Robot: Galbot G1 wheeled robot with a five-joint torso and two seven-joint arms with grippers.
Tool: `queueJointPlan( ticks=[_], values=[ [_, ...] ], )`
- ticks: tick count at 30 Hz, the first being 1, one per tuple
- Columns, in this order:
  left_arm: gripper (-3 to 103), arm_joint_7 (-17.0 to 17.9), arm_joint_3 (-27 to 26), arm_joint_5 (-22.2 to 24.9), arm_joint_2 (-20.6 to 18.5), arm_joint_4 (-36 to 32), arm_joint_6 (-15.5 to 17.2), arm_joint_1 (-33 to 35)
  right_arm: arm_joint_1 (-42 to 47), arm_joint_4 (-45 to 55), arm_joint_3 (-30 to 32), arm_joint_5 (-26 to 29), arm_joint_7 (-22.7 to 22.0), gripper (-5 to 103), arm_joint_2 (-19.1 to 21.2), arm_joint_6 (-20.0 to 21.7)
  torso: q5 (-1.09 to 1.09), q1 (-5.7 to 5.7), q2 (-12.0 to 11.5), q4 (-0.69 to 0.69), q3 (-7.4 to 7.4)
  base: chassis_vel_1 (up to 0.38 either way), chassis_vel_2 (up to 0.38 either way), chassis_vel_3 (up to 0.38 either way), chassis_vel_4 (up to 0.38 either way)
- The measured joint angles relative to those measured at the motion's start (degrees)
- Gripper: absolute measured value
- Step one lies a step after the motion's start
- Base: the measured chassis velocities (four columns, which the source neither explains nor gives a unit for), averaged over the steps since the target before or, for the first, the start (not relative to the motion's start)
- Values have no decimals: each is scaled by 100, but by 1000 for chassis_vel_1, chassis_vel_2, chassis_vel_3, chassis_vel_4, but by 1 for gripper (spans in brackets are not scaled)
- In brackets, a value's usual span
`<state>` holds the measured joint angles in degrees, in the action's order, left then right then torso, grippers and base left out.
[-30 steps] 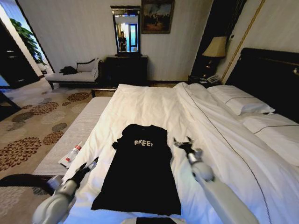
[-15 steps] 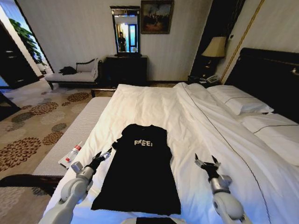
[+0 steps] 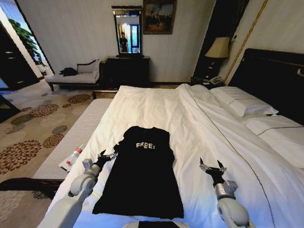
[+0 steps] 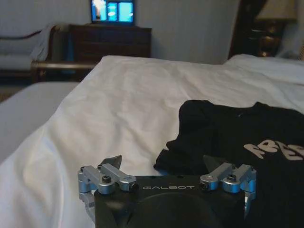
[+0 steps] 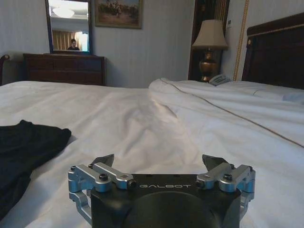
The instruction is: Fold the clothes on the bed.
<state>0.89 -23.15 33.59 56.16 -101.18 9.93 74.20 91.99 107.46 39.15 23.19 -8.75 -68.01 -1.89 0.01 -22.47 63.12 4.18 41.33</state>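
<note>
White "FREE!" lettering reads clearly on the black T-shirt [image 3: 142,175], lying flat on the bed [image 3: 199,123] near its foot-side edge. "GALBOT" is printed on both my wrists. My left gripper [image 3: 106,156] hovers fingers spread at the shirt's left sleeve; my right gripper [image 3: 212,166], open too, sits well apart over bare duvet.

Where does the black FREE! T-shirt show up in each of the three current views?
Head view: black T-shirt lies flat at lower centre of the white duvet.
Left wrist view: right side, just beyond the open left gripper.
Right wrist view: far left edge.
Shared landmark: the wall mirror.
</note>
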Motion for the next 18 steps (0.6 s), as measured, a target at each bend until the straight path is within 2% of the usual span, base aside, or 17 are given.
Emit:
queueJointPlan(
  ticks=[2,3,4,8,11,13,14,16,17,18],
  values=[
    [94,-14,98,-92,-37,64,-10,-91,-9,-12,3,12,-1,100,5,0,-1,0,0,4,0,0,0,0,0],
    [89,-19,148,-134,-52,102,-11,-149,-11,-20,10,26,-2,100,9,-1,-2,0,0,4,0,0,0,0,0],
    [89,-34,206,-181,-68,154,-17,-221,-17,-26,22,42,-2,100,16,-5,-2,0,0,4,0,0,0,0,0],
    [68,-88,460,-282,-83,381,-58,-468,-19,-26,66,103,-3,100,56,-12,-1,0,0,3,0,0,0,0,0],
    [62,-97,580,-307,-79,503,-62,-575,-18,-14,77,121,-5,100,75,-12,-2,0,0,3,0,0,0,0,0],
    [51,-102,683,-310,-71,612,-62,-674,-17,-4,90,135,-8,100,93,-12,-2,0,0,2,0,0,0,0,0],
    [51,-102,683,-310,-71,612,-62,-674,-17,-4,90,135,-8,100,93,-12,-2,0,0,2,0,0,0,0,0],
    [40,-105,837,-309,-27,776,-62,-829,-6,24,117,152,-13,100,103,-12,-1,0,0,2,0,0,0,0,0],
    [40,-105,837,-309,-27,776,-62,-829,-6,24,117,152,-13,100,103,-12,-1,0,0,2,0,0,0,0,0],
    [35,-105,898,-301,5,848,-62,-913,3,38,129,156,-14,100,105,-12,-1,0,0,2,0,0,0,0,0]
  ],
)
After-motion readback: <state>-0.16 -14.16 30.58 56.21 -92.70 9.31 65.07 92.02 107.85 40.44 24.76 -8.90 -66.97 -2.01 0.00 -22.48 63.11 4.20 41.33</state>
